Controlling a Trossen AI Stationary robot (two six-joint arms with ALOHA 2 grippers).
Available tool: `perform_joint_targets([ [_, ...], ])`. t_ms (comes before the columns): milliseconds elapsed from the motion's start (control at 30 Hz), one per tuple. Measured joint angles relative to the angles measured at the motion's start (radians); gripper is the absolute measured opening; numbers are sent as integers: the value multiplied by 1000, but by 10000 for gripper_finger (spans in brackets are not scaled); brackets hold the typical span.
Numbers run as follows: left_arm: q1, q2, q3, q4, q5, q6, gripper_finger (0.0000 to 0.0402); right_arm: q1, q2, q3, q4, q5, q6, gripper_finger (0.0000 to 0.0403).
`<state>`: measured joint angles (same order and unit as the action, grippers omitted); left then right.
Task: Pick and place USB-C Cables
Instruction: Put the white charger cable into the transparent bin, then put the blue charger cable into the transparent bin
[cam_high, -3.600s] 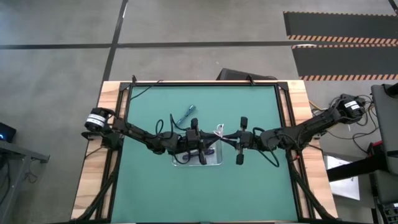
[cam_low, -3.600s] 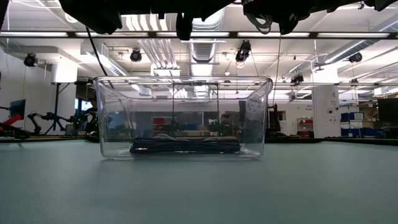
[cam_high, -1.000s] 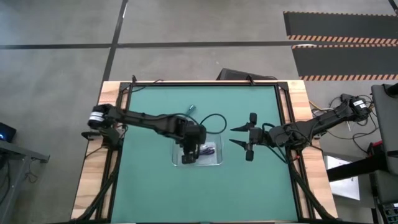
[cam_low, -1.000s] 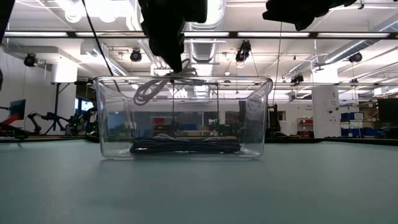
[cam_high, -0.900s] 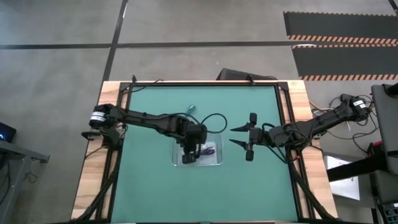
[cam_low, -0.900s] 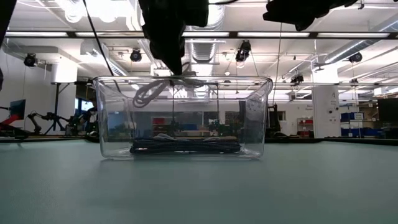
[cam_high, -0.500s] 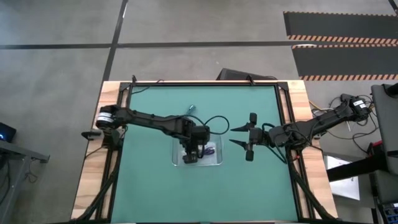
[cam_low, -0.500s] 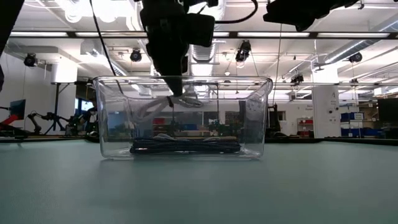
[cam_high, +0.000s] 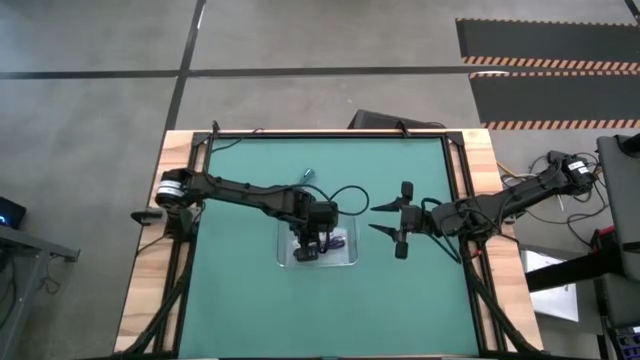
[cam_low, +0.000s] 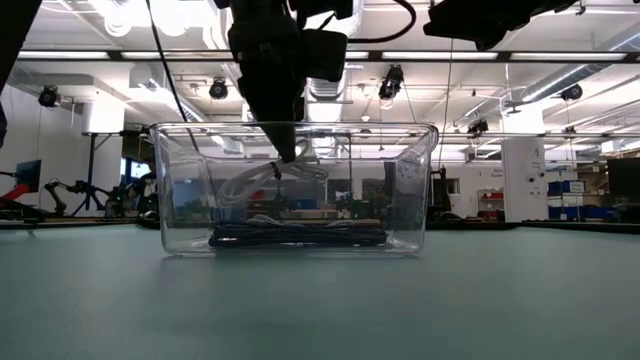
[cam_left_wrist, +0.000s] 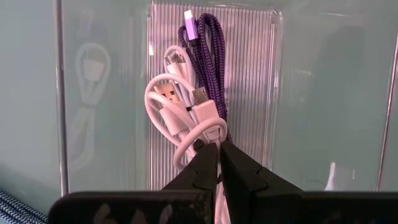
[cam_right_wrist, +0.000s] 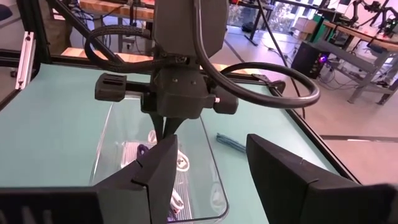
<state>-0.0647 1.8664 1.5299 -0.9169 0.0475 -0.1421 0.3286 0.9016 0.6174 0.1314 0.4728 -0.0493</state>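
A clear tray (cam_high: 345, 258) stands mid-table. On its floor lies a dark purple braided cable (cam_left_wrist: 210, 50), which also shows in the low view as a dark cable (cam_low: 300, 236). My left gripper (cam_low: 285, 152) reaches down inside the tray walls, shut on a white cable bundle (cam_left_wrist: 177, 109). A teal cable (cam_high: 306, 176) lies on the mat beyond the tray's far side. My right gripper (cam_high: 374, 219) hovers to the right of the tray with its fingers spread wide and nothing between them. My left gripper pinches a loop of the white bundle (cam_left_wrist: 210, 132) between its two fingertips. The fingers come from above and point down. The white cable (cam_low: 268, 182) hangs slack below the fingers inside the tray, above the dark cable.
The tray wall (cam_low: 420, 180) rises around the left gripper's fingers. Green mat (cam_high: 400, 300) lies bare near and to the right of the tray. Black frame rails (cam_high: 462, 180) run along the table's sides.
My left gripper has gone down into the tray, still shut on the white bundle. The bundle, which hung at the tray's rim, now hangs inside the walls, closer to the dark cable.
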Motion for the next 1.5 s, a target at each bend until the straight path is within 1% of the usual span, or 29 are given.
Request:
perform_joint_targets([
  [267,0,1,0,1,-3,-9,0,0,0,0,-1,0,4,183],
  [467,0,1,0,-8,-3,-59,0,0,0,0,-1,0,4,183],
  [800,0,1,0,-9,-3,-63,2,0,0,0,-2,0,4,184],
  [900,0,1,0,-9,-3,-63,17,0,0,0,-2,0,4,183],
  [1133,0,2,0,-9,-27,-62,76,0,0,0,-5,0,12,182],
  [1233,0,2,0,-9,-30,-62,95,0,0,0,-11,0,12,184],
  [1333,0,2,1,-13,-30,-62,105,0,0,0,-20,0,16,184],
  [1500,0,-12,18,-45,-29,-61,107,0,0,0,-22,0,18,183],
])
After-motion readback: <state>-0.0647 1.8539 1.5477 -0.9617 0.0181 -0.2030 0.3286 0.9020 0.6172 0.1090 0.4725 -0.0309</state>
